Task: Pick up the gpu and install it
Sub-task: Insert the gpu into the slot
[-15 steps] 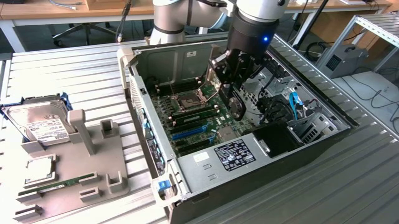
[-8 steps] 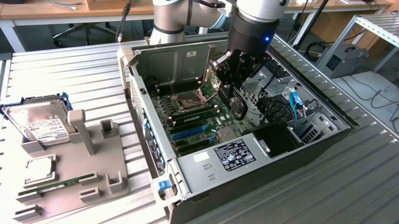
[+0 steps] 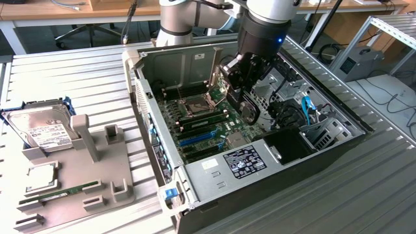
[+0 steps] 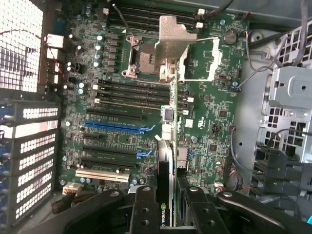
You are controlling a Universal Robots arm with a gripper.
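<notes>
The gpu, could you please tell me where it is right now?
The gpu hangs in the gripper's jaws inside the open computer case, above the motherboard, to the exterior view's right of the CPU socket.

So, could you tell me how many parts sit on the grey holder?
3 on the holder: a hard drive at the far end, a processor chip in the middle, a memory stick nearest the camera. None looks hidden.

Ribbed table (image 3: 78, 73), dull silver metal. Bare grey sheet-metal case (image 3: 208, 183), matt. Green board (image 4: 209, 112), slightly glossy. Black gpu (image 4: 164, 165), matt plastic by the look. Gripper (image 4: 168, 192) black, matt. Grey tray (image 3: 65, 168), matt plastic. Shiny metal drive (image 3: 29, 121), white paper label (image 3: 50, 136).
</notes>
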